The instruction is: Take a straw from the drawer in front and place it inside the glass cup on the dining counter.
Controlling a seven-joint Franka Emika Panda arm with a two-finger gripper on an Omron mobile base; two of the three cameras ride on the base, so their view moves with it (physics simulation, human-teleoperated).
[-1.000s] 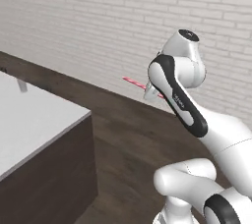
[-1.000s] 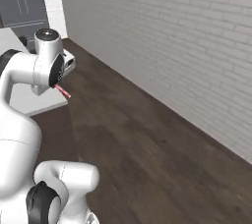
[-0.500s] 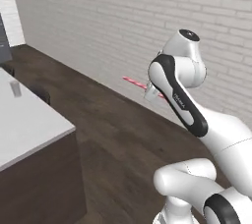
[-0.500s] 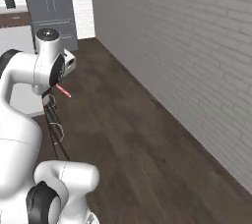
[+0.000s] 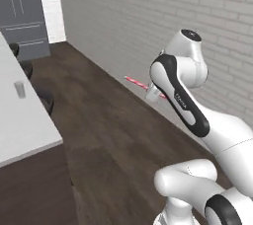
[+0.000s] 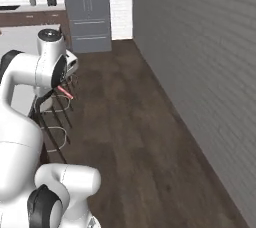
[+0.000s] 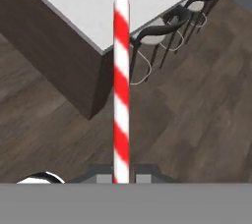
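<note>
gripper [image 7: 121, 178] clamped on the straw [image 7: 121, 90], held in the air above the dark wood floor | straw sticks out ahead of the fingertips | glass cup [image 5: 20, 90] upright on the dining counter [image 5: 22, 125], well apart from the straw | stools [image 7: 170, 26] along the counter edge

Flat, even rendered light fills all three views, with no clear source and no glare. Shadows are faint; the counter [image 7: 74, 2] base and the floor beneath the stools [image 7: 197, 7] look only slightly darker. The pictures are soft and low in detail, the brick wall [image 6: 210, 62] smearing into blurred lines.
</note>
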